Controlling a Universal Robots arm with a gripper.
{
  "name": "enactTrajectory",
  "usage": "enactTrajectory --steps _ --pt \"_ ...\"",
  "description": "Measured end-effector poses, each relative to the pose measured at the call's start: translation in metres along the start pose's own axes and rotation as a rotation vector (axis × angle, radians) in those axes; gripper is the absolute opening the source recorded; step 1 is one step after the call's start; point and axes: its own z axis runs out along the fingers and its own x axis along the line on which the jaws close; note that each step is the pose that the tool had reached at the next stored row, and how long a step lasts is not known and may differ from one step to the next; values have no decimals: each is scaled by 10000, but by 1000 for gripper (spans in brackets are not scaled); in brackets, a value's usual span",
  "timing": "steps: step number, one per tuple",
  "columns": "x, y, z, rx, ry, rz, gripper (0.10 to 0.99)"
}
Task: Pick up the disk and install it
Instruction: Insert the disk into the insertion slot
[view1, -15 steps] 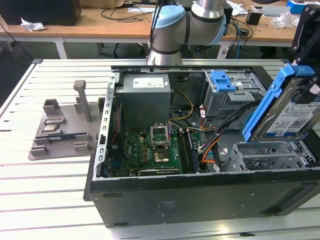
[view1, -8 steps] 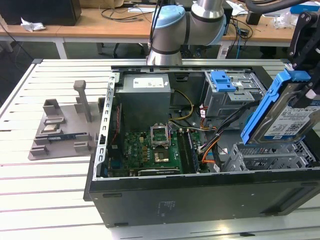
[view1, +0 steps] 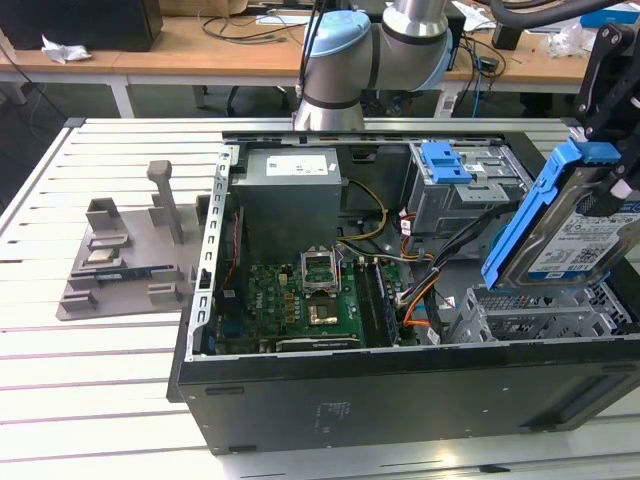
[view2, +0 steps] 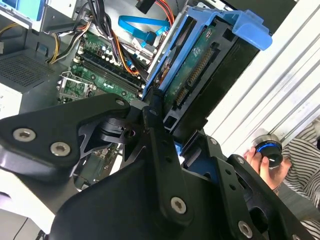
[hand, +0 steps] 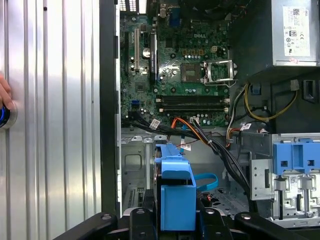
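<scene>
Gripping the disk between my jaws, I held it in the air, tilted, blue rails along its edges and the label facing out in the exterior view. My gripper clamped it at its upper end. It hung over the grey drive cage at the exterior view's right end of the open computer case; couldn't tell if it touched the cage. A blue bracket sat on another cage behind. The motherboard and power supply lay toward the exterior view's left. The case sat on a slatted table, with a grey fixture right beside it. A person's hand rested by a round knob.
</scene>
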Motion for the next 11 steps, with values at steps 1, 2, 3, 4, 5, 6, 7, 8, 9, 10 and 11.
enactTrajectory --steps 1,2,3,4,5,6,7,8,9,10,11 --pt "0 0 2 0 -1 0 365" --pt "0 0 6 0 -3 0 365" --pt "1 0 9 0 -2 0 365" --pt "1 -1 12 0 0 0 365" --pt "1 -1 17 0 -1 0 365" --pt "2 -1 23 0 -1 0 365" --pt "2 -1 29 0 -1 0 365" --pt "2 -1 37 0 0 0 365" --pt "3 -2 49 0 0 0 365" --pt "4 -2 55 0 -1 0 365" --pt "4 -2 61 0 0 0 365"
